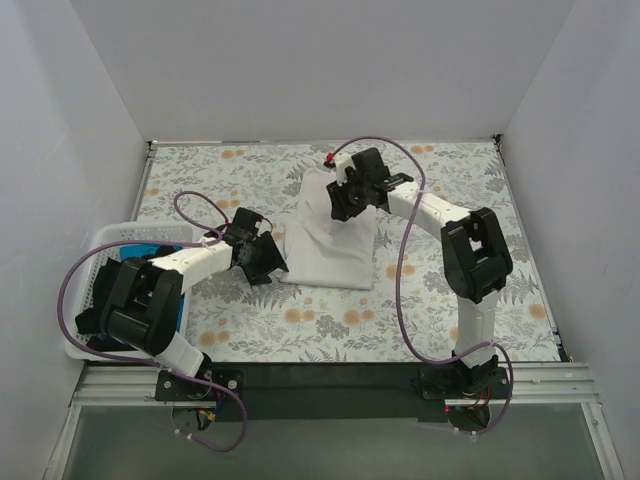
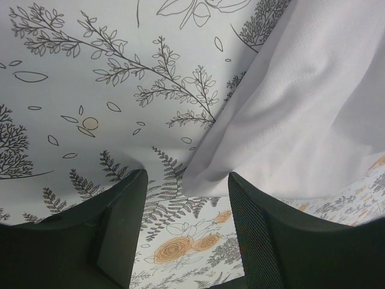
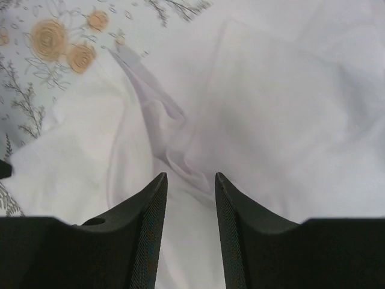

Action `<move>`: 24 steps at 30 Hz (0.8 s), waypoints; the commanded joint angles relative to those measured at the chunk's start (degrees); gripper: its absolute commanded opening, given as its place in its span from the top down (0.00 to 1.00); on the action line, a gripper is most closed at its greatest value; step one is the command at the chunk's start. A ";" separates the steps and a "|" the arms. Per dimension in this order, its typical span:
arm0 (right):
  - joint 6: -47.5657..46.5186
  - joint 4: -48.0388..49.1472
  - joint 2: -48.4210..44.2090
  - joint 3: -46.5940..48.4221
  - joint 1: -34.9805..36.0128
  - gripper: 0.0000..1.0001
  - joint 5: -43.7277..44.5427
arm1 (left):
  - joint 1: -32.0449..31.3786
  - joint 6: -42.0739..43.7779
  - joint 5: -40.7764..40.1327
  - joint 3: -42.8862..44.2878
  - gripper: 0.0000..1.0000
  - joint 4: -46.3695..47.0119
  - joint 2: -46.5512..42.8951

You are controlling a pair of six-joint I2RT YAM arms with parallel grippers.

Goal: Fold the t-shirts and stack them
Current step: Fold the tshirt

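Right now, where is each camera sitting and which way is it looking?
Top external: above and behind the bases, looking down at the tablecloth, white t-shirt and basket; left arm and right arm show whole.
Left wrist: on the left arm, facing down at tablecloth and the white t-shirt's edge; open left tool shows.
Right wrist: on the right arm, facing down, close over the white t-shirt; open right tool shows.
Shared: all see the white t-shirt.
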 commanded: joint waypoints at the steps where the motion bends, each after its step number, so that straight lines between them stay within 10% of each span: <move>1: 3.31 2.21 -5.98 -4.75 -4.21 0.56 -1.80 | 0.00 -0.05 0.85 1.07 0.45 0.26 -1.67; 17: 5.33 8.45 -3.62 -13.91 -9.22 0.60 -9.89 | -1.58 0.92 1.55 2.22 0.61 0.35 2.46; 24: 6.47 9.58 -4.40 -15.92 -11.06 0.99 -7.35 | -1.67 0.57 0.94 0.46 0.84 0.35 2.46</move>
